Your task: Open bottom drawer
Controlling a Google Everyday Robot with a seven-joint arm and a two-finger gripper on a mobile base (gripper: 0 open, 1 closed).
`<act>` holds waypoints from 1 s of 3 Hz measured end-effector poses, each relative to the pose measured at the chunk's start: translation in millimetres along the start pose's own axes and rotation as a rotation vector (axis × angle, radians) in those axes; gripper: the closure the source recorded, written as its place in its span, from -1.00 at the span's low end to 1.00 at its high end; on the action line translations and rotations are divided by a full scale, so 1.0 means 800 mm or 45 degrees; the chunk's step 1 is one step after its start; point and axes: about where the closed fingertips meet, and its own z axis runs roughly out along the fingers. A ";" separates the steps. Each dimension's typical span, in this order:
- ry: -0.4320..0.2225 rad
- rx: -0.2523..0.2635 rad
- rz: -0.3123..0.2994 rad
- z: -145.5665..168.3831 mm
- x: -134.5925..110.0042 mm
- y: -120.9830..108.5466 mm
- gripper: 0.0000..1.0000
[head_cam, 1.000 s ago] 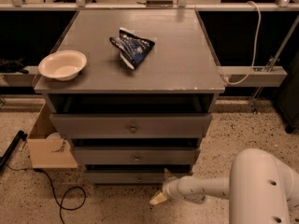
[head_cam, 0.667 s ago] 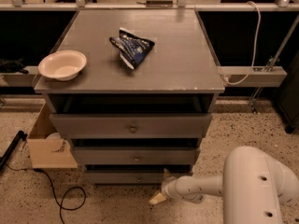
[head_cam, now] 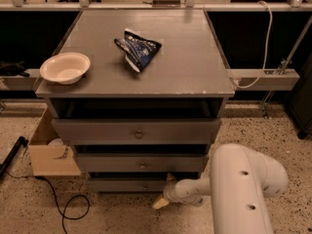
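Note:
The bottom drawer [head_cam: 127, 185] is the lowest and narrowest grey front of three in the grey cabinet, with a small round knob [head_cam: 145, 186] at its centre. The top drawer [head_cam: 136, 130] and the middle drawer [head_cam: 141, 163] sit above it, each pulled out a little. My gripper [head_cam: 164, 199] is low near the floor, just right of the bottom drawer's knob and in front of the drawer's right end. My white arm [head_cam: 241, 184] reaches in from the lower right.
A white bowl [head_cam: 65, 68] and a blue snack bag [head_cam: 137, 50] lie on the cabinet top [head_cam: 190, 57]. A cardboard box [head_cam: 51, 150] stands on the floor at the left, with a black cable [head_cam: 68, 208] and a black pole [head_cam: 12, 155] beside it. A white cable [head_cam: 263, 38] hangs at the right.
The arm's big white segment has shifted left toward the cabinet. The gripper stays at the same spot by the bottom drawer. The drawers have not moved.

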 end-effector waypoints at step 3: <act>-0.024 0.017 -0.009 -0.004 0.005 0.029 -1.00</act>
